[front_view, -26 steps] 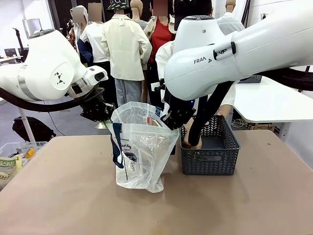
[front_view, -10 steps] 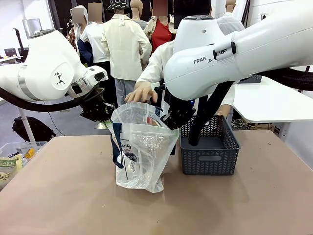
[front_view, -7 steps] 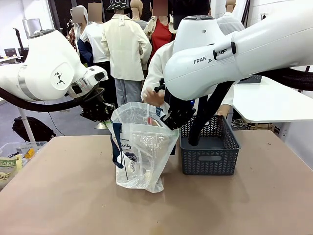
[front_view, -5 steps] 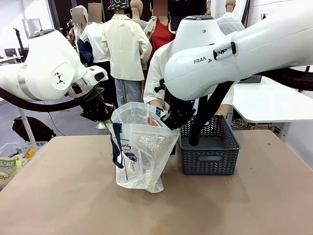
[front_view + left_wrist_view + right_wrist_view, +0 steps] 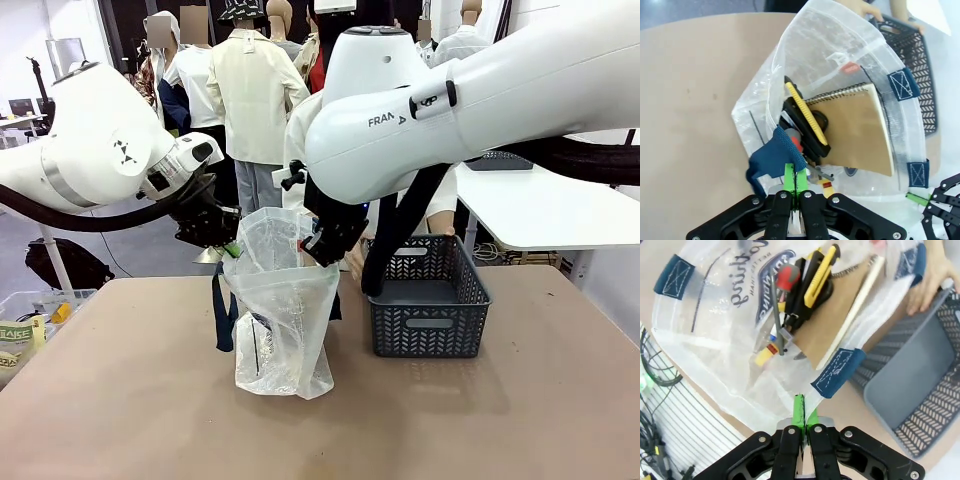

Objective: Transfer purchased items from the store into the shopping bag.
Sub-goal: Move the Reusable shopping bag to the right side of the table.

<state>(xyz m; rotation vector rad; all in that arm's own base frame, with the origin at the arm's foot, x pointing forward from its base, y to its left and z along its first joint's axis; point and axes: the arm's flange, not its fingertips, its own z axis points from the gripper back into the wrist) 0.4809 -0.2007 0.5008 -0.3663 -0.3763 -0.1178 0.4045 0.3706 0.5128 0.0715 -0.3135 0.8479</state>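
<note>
On the left side of the front view, the left gripper [image 5: 222,240] has its fingers pressed together on the rim of the shopping bag [image 5: 280,320]; the left wrist view shows the green pads [image 5: 795,181] pinching the plastic next to a navy blue handle [image 5: 774,155]. The bag stands upright on the tan table [image 5: 120,400], between the two arms. Dark lettering is printed on it, but it is seen from behind and I cannot read it with certainty. Inside are a brown spiral notebook [image 5: 835,315], a yellow and black utility knife [image 5: 819,275] and a tool with a red end [image 5: 788,277]. The right gripper [image 5: 322,250] is also clamped on the bag's rim, beside another blue handle patch [image 5: 837,371]. The right arm carries the letters "FRAN". Right of the bag stands the store [image 5: 428,310], a dark grey basket, just beside it, with a person's hand [image 5: 930,277] at its edge.
</note>
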